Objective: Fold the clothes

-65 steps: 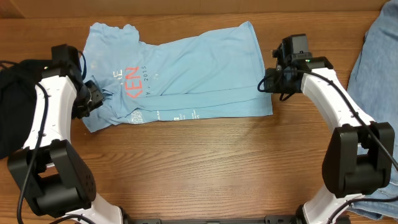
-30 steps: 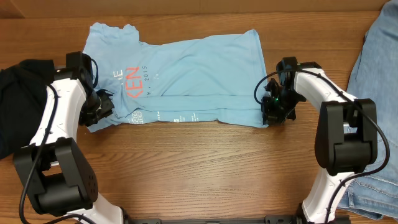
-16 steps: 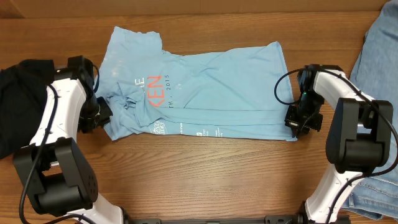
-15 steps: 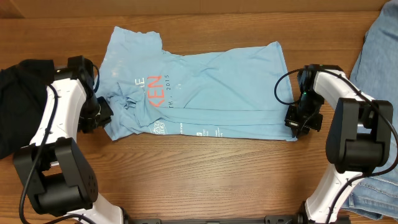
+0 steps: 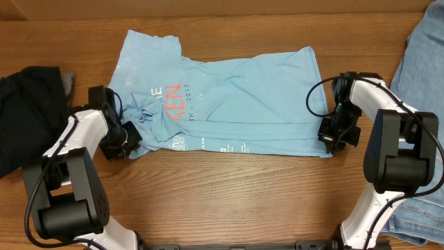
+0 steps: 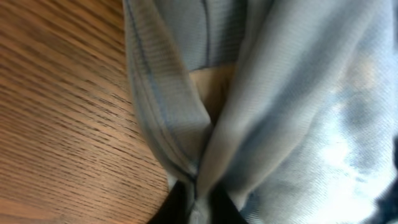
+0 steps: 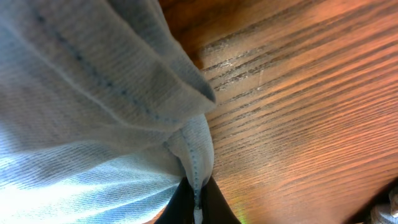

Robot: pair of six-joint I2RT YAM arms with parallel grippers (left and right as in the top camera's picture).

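The light sky-blue T-shirt lies across the table, folded lengthwise, with coral-red and white lettering near its left end. My left gripper is shut on the shirt's lower left corner; in the left wrist view its dark fingers pinch a bunched fold of blue cloth. My right gripper is shut on the lower right hem; in the right wrist view its fingers clamp the stitched edge just above the wood.
A black garment pile lies at the left edge. Faded blue jeans lie at the right edge. Bare wooden tabletop runs along the front below the shirt.
My right gripper dragged the shirt to the right. Since half a second ago, my left gripper has moved down and right to the shirt's lower left corner. The right gripper has stayed still.
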